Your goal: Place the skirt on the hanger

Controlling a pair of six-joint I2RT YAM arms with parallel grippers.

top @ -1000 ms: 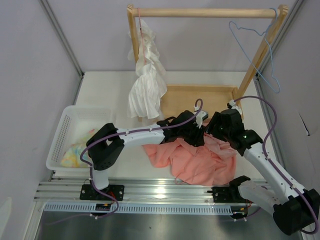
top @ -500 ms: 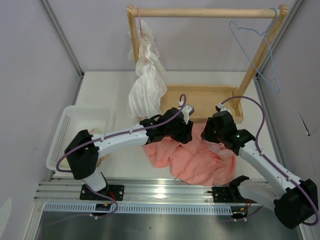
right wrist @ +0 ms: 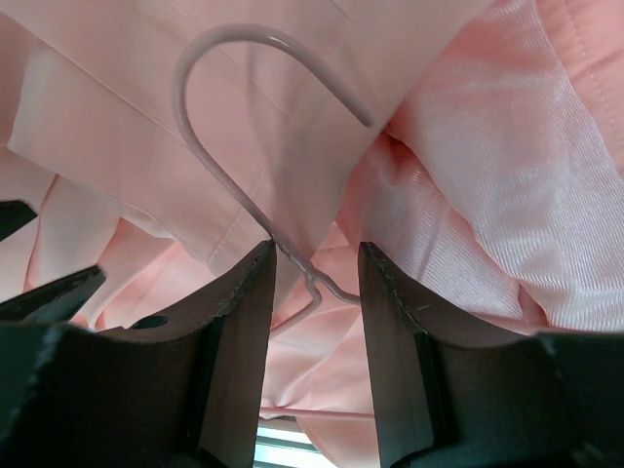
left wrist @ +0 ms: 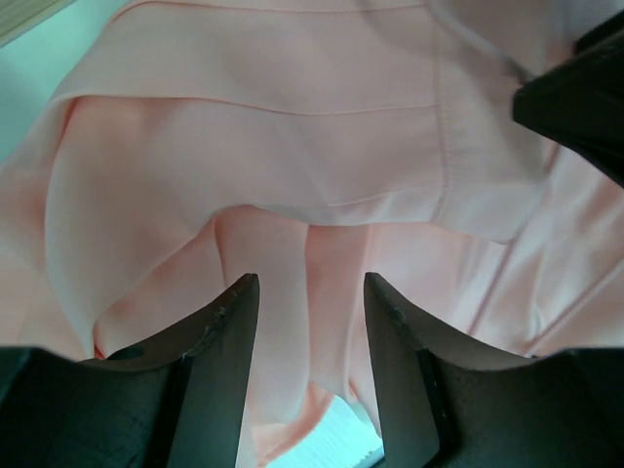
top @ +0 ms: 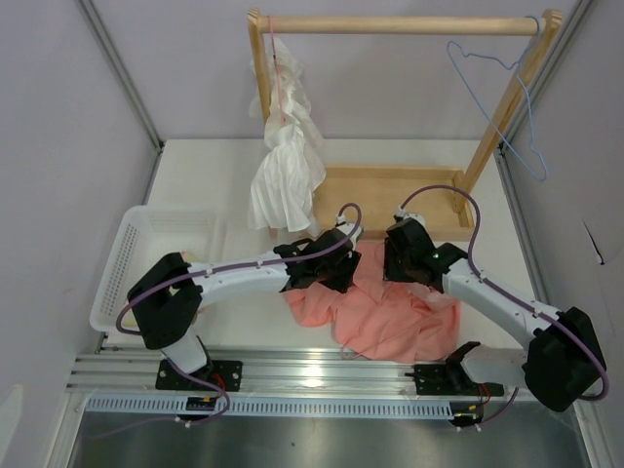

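Between the right gripper's (right wrist: 314, 263) parted fingers sits the twisted neck of the hanger (right wrist: 234, 30), unclamped, its hook arching toward 11 o'clock over the skirt (top: 390, 317). At the heap's 11 o'clock the left gripper (left wrist: 310, 292), jaws also apart, holds nothing; the skirt lies at the 6 o'clock side of the table (top: 214, 166).

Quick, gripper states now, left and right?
Left gripper: open, skirt fabric between its jaws.
Right gripper: open, hanger neck between its jaws, not clamped.

2 fingers (right wrist: 234, 351) apart, pink hanger (right wrist: 179, 88) neck between them (hook curving upward), skirt (right wrist: 487, 175) behind
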